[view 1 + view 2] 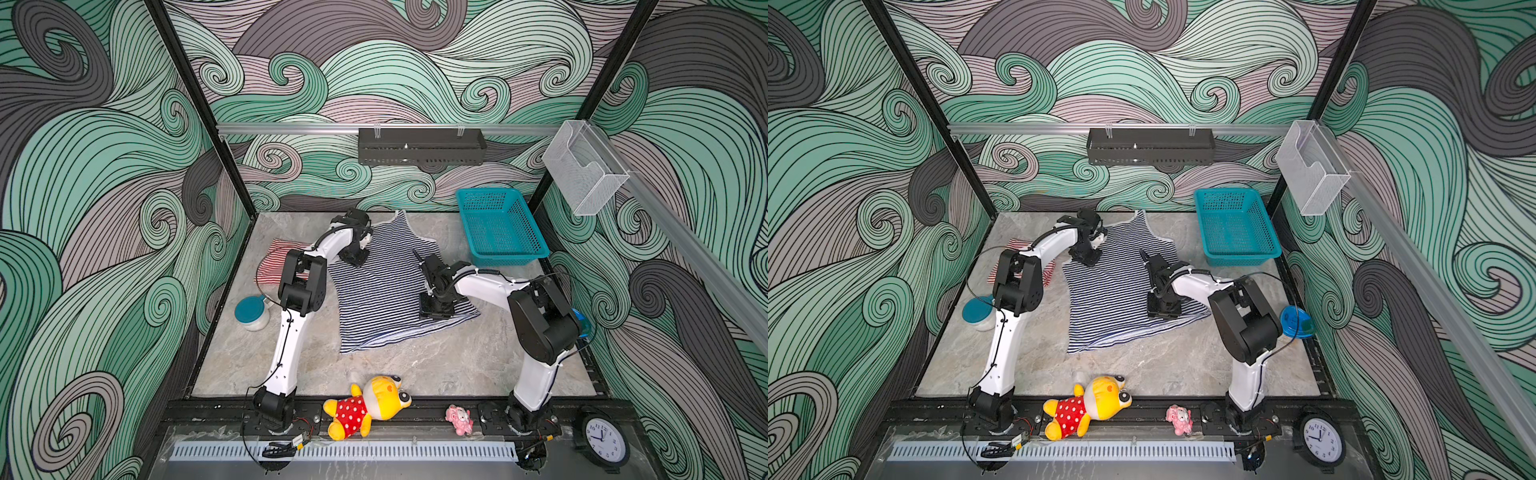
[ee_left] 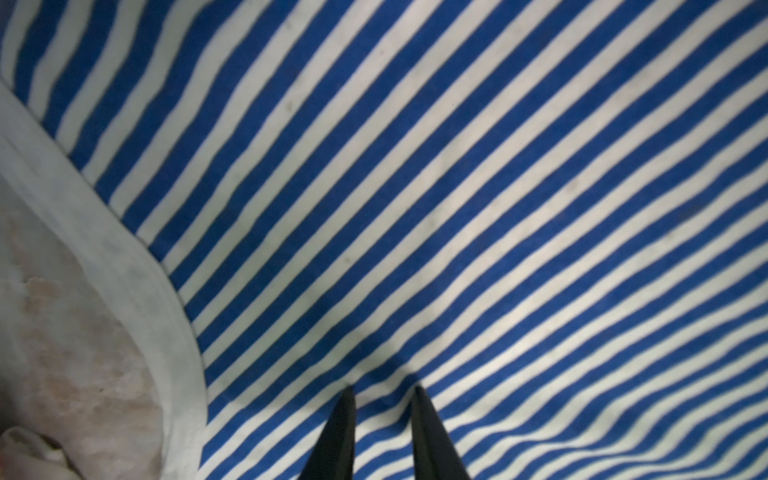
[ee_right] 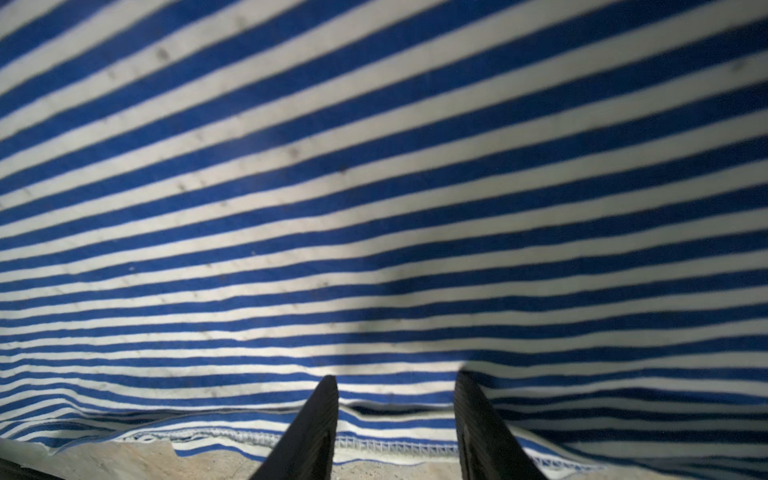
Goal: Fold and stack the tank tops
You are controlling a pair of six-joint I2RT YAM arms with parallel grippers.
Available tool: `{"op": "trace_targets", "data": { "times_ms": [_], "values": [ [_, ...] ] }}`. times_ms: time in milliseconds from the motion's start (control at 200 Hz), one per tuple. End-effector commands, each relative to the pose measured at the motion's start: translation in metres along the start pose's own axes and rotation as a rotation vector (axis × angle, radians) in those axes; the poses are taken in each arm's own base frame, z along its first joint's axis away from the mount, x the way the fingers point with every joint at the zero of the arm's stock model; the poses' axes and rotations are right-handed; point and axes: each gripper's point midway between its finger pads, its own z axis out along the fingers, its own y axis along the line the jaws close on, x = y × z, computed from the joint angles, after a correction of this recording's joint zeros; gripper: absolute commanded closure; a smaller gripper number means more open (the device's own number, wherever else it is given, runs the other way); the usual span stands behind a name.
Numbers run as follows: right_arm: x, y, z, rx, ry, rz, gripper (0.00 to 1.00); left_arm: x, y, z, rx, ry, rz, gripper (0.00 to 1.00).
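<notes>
Left wrist view: caught the left gripper [image 2: 382, 390] tips-down on the navy tank top [image 2: 457, 187], just beside its white armhole trim [image 2: 124, 266], fingers narrowly apart; could not tell whether cloth was pinched between them. Right wrist view: caught the right gripper [image 3: 397, 374] with fingers well apart, pressed on cloth just inside the hem [image 3: 374, 446]. In both top views, found that top spread in the middle of the surface [image 1: 415, 365], long axis running from far edge to near edge, straps far; red tank top [image 1: 275, 251] folded by the left edge. Judged the body to lie inward of both grippers, each arm nearest its own side.
</notes>
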Motion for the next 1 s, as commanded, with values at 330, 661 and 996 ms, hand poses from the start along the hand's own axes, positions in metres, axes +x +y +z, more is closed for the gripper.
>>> {"op": "trace_targets", "data": {
  "times_ms": [330,661,996],
  "values": [
    [0.039,-0.003,-0.006,0.004,0.064,-0.001,0.52,0.016,-0.003,0.005,0.015,0.061,-0.020,0.75],
    [0.045,-0.043,-0.002,0.062,0.068,0.093,0.52,0.033,-0.015,0.010,0.054,0.109,-0.012,0.75],
    [0.005,-0.031,-0.043,-0.047,-0.038,0.120,0.51,0.060,-0.038,0.000,0.090,0.136,0.020,0.75]
  ]
}}
